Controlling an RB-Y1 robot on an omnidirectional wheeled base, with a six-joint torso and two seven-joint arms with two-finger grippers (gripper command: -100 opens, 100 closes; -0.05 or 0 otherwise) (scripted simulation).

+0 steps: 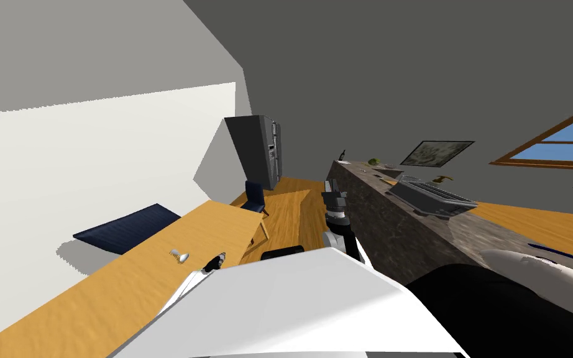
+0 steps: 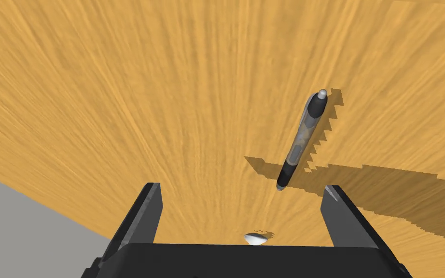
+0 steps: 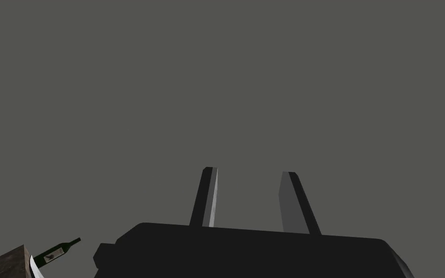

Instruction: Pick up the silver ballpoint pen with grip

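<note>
The silver and dark ballpoint pen (image 2: 301,140) lies flat on the wooden table (image 2: 120,96), casting a jagged shadow. My left gripper (image 2: 243,202) hovers just over the table, open, with nothing between its fingers (image 2: 142,212). The pen lies a little beyond the fingertips, nearer one finger than the other, its dark grip end pointing toward the gripper. In the head view the left gripper (image 1: 214,264) sits low over the table's near part. My right gripper (image 1: 332,186) is raised beside the stone counter, its fingers (image 3: 209,193) a narrow gap apart and holding nothing.
A small white object (image 2: 257,237) lies on the table close to the left gripper's body, and a small silvery thing (image 1: 179,255) shows beside that gripper. The stone counter (image 1: 403,230) with a toaster (image 1: 431,196) runs along my right. A chair (image 1: 254,197) and fridge (image 1: 257,149) stand beyond the table.
</note>
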